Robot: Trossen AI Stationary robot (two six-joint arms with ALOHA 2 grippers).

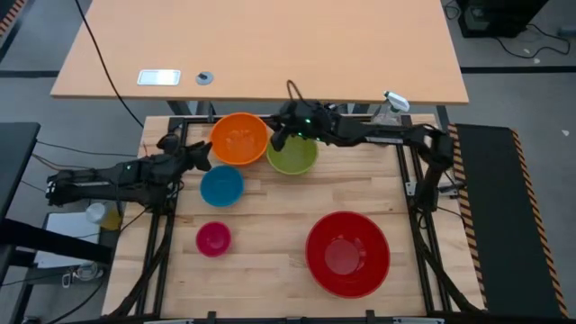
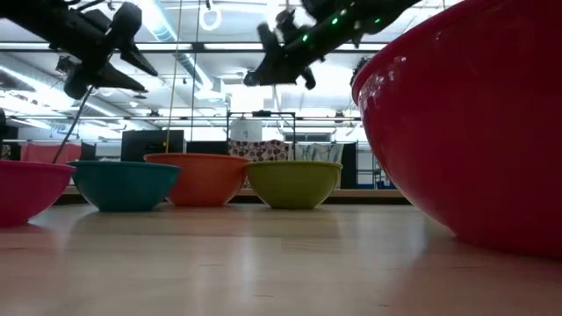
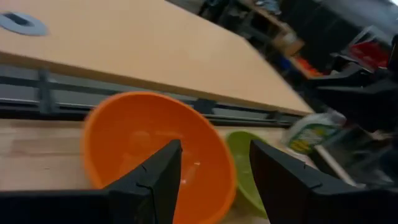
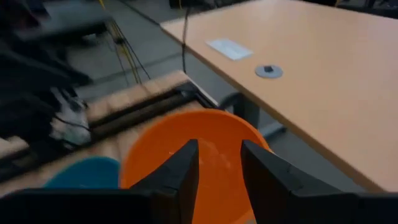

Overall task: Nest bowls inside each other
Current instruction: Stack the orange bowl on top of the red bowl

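Note:
Five bowls sit upright on their bases on the wooden table: orange (image 1: 239, 138) and lime green (image 1: 292, 155) side by side at the far edge, blue (image 1: 221, 185) nearer, small pink (image 1: 213, 238) at the near left, large red (image 1: 347, 254) at the near right. My left gripper (image 1: 205, 157) hangs open in the air at the left, between the orange and blue bowls, aimed at the orange bowl (image 3: 155, 149). My right gripper (image 1: 277, 139) is open too, raised above the gap between the green and orange bowls and facing the orange bowl (image 4: 193, 149).
A clear spray bottle (image 1: 391, 106) stands at the table's far right corner. Beyond the far edge is a tan desk (image 1: 270, 54) with a white flat item (image 1: 159, 77) and a small disc (image 1: 205, 78). Bare wood lies between the pink and red bowls.

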